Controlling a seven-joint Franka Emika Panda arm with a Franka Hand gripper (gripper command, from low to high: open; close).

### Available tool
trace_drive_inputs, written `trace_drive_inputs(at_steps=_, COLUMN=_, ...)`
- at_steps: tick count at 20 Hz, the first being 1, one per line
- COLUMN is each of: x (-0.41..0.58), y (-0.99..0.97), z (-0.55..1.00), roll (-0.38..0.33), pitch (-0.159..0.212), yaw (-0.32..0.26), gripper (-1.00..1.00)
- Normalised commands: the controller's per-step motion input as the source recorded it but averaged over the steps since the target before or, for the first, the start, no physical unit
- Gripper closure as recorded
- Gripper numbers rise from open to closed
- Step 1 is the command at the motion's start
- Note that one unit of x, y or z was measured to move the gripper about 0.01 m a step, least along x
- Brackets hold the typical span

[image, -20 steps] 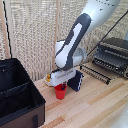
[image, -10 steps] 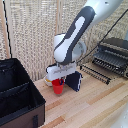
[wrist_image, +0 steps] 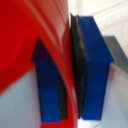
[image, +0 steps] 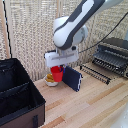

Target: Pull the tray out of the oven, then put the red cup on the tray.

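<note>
The red cup [image: 58, 74] hangs in the air above the wooden table, held at its rim by my gripper [image: 58, 69], which is shut on it. In the wrist view the red cup [wrist_image: 35, 45] fills most of the picture, its wall pinched between the blue fingers [wrist_image: 94, 65] of the gripper [wrist_image: 70, 75]. At the exterior view's right stands the oven [image: 116, 52], black with grey trim. The tray [image: 99, 73], a dark wire grid, sticks out of its front over the table. The cup is well to the exterior view's left of the tray.
A small white bowl [image: 50, 80] with yellow contents sits just below and behind the cup. A dark blue slab [image: 73, 79] stands beside it. A large black case [image: 17, 97] fills the exterior view's lower left. A woven screen [image: 30, 35] backs the table.
My gripper has risen with the red cup, lifting it off the table by the bowl.
</note>
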Motion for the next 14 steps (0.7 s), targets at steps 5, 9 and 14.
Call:
trace_drive_inputs(at_steps=5, x=0.402, y=0.0, z=0.89, roll=-0.116, pitch=0.039, yaw=-0.239, gripper=1.0)
trace_drive_inputs(at_steps=9, x=0.49, y=-0.13, z=0.88, roll=-0.055, pitch=0.057, yaw=-0.195, gripper=1.0)
trace_drive_inputs(at_steps=14, x=0.358, y=-0.52, z=0.91, roll=0.04, pitch=0.038, yaw=-0.116, gripper=1.0)
